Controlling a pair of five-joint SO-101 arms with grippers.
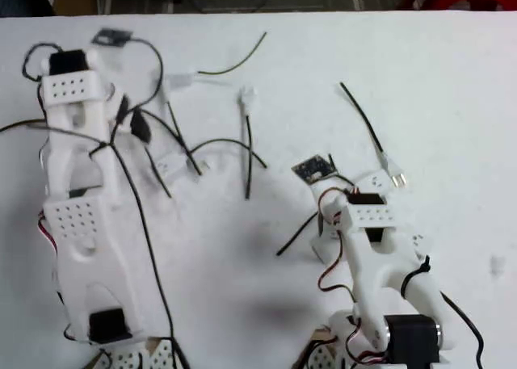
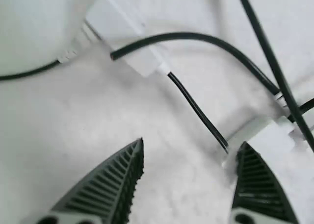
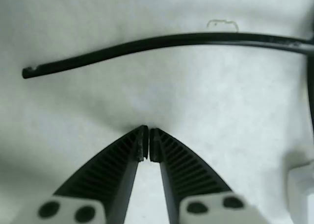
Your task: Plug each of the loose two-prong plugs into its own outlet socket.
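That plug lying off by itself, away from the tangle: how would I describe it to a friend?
Find the arm on the right of the white table. Just past its white wrist block lies a small white plug. Unlike the tangled pieces by the other arm, it lies alone, trailing one black wire diagonally away.

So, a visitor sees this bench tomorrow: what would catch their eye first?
Likely the black cables strewn across the white table between the two arms, some ending in small white connectors. Then the grippers: the left gripper stands open with another connector beside one finger, while the right gripper is shut on nothing, a loose cable end lying ahead of it.
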